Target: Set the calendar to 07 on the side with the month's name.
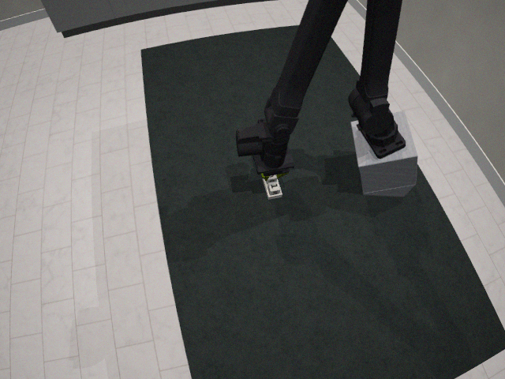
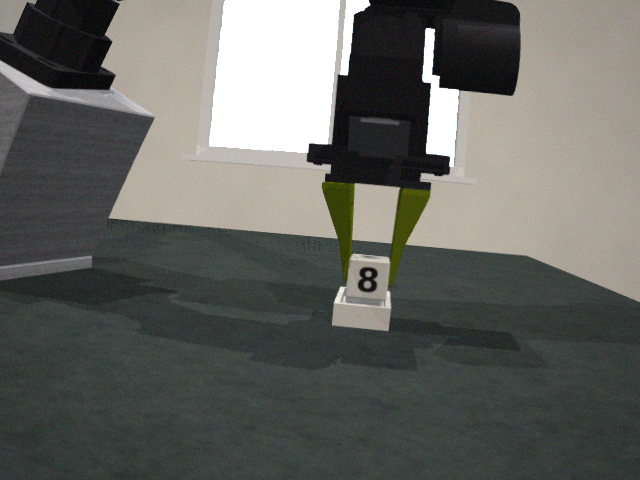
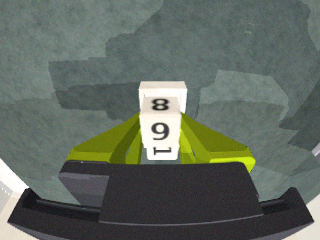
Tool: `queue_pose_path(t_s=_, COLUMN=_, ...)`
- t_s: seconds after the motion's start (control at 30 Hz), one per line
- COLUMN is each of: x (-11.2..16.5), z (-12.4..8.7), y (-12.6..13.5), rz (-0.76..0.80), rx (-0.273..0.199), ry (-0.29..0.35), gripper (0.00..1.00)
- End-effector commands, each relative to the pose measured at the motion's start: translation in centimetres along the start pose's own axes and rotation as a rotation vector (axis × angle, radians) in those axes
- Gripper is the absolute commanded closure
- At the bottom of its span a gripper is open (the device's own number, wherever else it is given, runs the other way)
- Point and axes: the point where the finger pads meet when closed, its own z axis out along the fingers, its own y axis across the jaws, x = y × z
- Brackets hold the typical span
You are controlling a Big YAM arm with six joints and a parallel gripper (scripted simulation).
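A small white tray (image 1: 274,190) lies flat on the dark mat (image 1: 309,228); it also shows in the exterior view (image 2: 361,315). One white date cube stands in it, and another is held raised above it. My gripper (image 3: 160,117) points straight down with its green fingers on both sides of the nearer cube (image 3: 160,132) and is shut on it. That cube shows 9 on top and 8 on the side towards the wrist camera. The other cube (image 2: 367,279) stands lower, behind the held one in the exterior view, and shows 1 on top. The held cube does not touch the tray's floor. The month's name is not in view.
The arm's grey base block (image 1: 385,161) stands on the mat to the right of the tray, and at the left in the exterior view (image 2: 56,175). A pale tiled floor (image 1: 69,196) surrounds the mat.
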Motion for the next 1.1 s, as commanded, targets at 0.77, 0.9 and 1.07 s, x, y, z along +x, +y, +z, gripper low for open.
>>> queue_pose_path(t_s=0.77, x=-0.33, z=-0.2, y=0.45, rz=-0.003, rx=-0.019, ry=-0.004, gripper=0.74)
queue_pose_path(t_s=0.9, x=-0.33, z=-0.2, y=0.45, rz=-0.003, rx=-0.019, ry=-0.004, gripper=0.74)
queue_pose_path(t_s=1.07, x=-0.33, z=-0.09, y=0.43, rz=-0.003, rx=-0.018, ry=-0.004, gripper=0.74)
